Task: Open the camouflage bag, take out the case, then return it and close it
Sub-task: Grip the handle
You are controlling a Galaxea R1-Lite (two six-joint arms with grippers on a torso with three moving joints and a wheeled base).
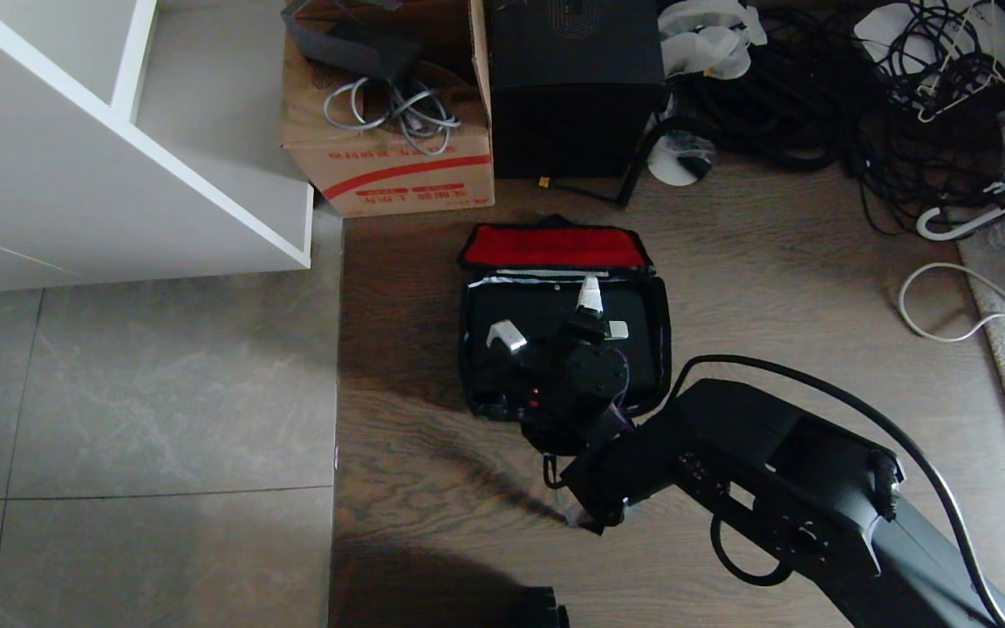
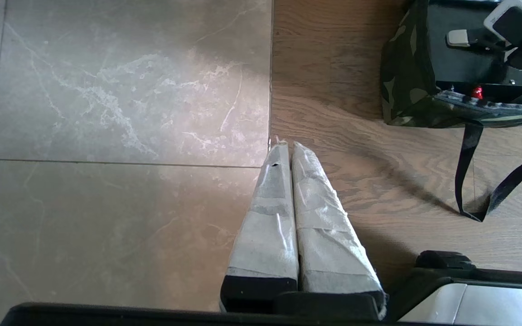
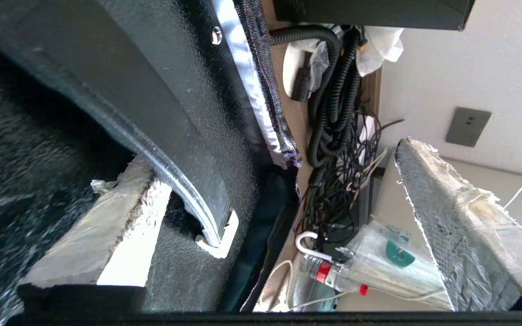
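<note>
The camouflage bag lies open on the wooden floor at the centre of the head view. Its red-lined flap is folded back toward the top of the frame. Its long axis runs left to right in the picture. The black case sits flat inside, filling the bag nearly edge to edge, with the same left-right long axis.

The right claw reaches in from the lower right and hovers low over the case, its taped fingers spread wide. In the right wrist view one finger lies against the case's surface.

Above the bag, a cardboard box and a black box stand close. Tangled cables crowd the upper right. Open floor lies left of and below the bag.

The left claw hangs parked over the tile seam, fingers pressed together.
</note>
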